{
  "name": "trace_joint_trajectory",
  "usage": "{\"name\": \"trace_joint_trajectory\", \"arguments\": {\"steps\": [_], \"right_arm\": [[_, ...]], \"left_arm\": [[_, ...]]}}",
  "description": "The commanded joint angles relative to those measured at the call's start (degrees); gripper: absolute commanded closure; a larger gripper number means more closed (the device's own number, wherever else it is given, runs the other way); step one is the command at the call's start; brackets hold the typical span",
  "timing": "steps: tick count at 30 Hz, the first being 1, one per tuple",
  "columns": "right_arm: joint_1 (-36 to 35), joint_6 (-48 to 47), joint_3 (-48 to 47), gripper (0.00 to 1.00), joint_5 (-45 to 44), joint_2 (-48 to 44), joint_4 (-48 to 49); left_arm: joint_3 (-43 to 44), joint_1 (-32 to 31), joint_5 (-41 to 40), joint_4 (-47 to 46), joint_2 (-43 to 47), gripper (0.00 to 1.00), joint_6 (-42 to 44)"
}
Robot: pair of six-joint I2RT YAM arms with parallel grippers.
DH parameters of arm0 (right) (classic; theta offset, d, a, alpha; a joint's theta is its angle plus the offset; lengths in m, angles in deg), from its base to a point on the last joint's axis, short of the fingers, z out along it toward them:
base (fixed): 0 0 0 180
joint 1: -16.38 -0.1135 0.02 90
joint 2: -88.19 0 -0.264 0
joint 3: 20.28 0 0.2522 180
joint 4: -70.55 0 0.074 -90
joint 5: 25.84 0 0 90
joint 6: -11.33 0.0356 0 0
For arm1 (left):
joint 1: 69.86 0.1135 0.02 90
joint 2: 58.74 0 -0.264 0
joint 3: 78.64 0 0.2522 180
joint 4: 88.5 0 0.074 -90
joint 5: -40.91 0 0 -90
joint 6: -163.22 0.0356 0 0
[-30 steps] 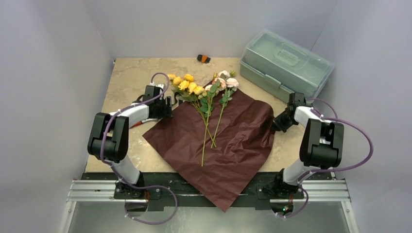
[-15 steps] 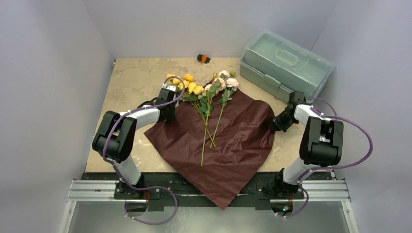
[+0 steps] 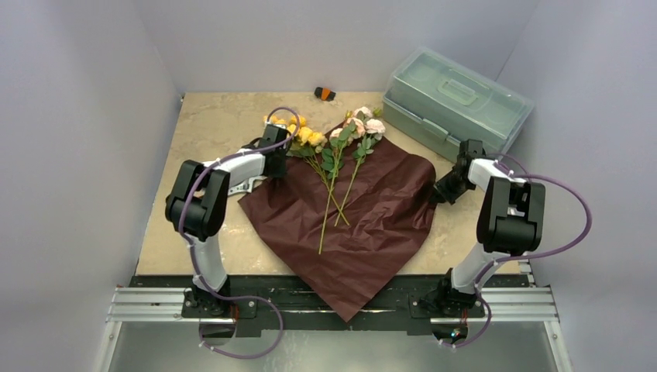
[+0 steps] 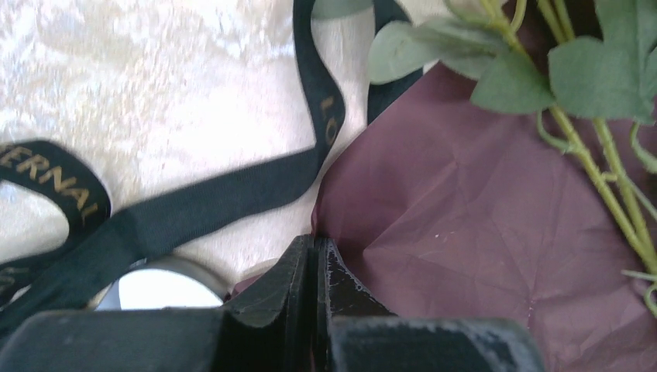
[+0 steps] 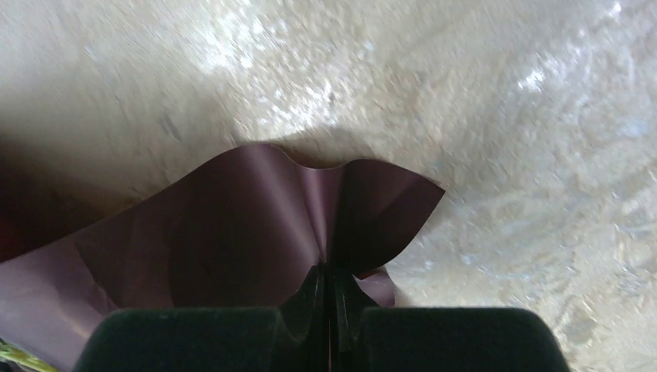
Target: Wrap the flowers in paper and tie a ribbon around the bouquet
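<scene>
The dark red paper (image 3: 364,221) lies spread on the table, its near corner hanging over the front edge. The flowers (image 3: 335,147) rest across its far part, yellow and pink blooms past the far edge and stems pointing toward me. My left gripper (image 3: 276,170) is shut at the paper's far-left edge (image 4: 465,232), with paper showing on both sides of the jaws (image 4: 318,242). The black ribbon (image 4: 194,205) with gold lettering loops on the table just beyond. My right gripper (image 3: 440,195) is shut on the paper's right corner (image 5: 256,225), which puckers up at the fingertips (image 5: 329,271).
A clear lidded plastic box (image 3: 453,97) stands at the back right, close behind the right arm. A small black and orange object (image 3: 325,94) lies at the far edge. A round silvery thing (image 4: 159,287) sits beside the left fingers.
My left gripper moved right and away to the paper's edge and closed there. The paper and flowers shifted away from me. The right gripper stayed shut on its corner.
</scene>
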Motion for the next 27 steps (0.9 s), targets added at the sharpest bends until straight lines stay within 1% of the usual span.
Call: {"name": "trace_joint_trajectory", "arguments": {"steps": [1, 7, 12, 14, 15, 21, 24, 25, 26, 27], "right_arm": [[-0.8, 1.02, -3.47, 1.0, -1.7, 4.37, 0.33], [-1.7, 2.25, -8.09, 1.0, -1.52, 7.21, -0.48], [-2.82, 2.41, -10.16, 1.0, -1.35, 8.76, 0.12], [-3.44, 2.12, -10.64, 1.0, -1.59, 9.21, 0.4], [-4.23, 1.73, -11.19, 1.0, -1.92, 9.72, 0.44], [-6.0, 1.67, -9.69, 1.0, -2.13, 9.21, 0.95], [-6.17, 1.7, -7.75, 1.0, -2.16, 8.15, 1.29], [-6.17, 1.67, -7.07, 1.0, -2.14, 7.73, 1.39], [-6.17, 1.55, -6.59, 1.0, -2.14, 7.34, 1.36], [-6.17, 1.39, -6.26, 1.0, -2.14, 6.98, 1.27]], "left_arm": [[6.38, -0.12, -0.75, 3.45, -6.64, 1.0, -3.55], [12.66, 0.57, -3.46, 6.49, -10.62, 1.0, -5.05], [14.58, 3.84, -5.89, 9.22, -10.48, 1.0, -7.09], [13.96, 4.98, -6.41, 9.97, -9.55, 1.0, -7.39], [12.27, 5.89, -6.62, 10.26, -8.07, 1.0, -7.78], [6.1, 6.21, -7.0, 10.08, -4.12, 1.0, -9.94], [4.97, 6.21, -6.3, 10.3, -2.94, 1.0, -10.08], [4.94, 6.19, -6.08, 10.35, -2.49, 0.99, -9.75], [5.06, 6.13, -5.96, 10.39, -1.9, 0.92, -9.53], [5.21, 6.13, -5.95, 10.29, -0.74, 0.82, -9.2]]}}
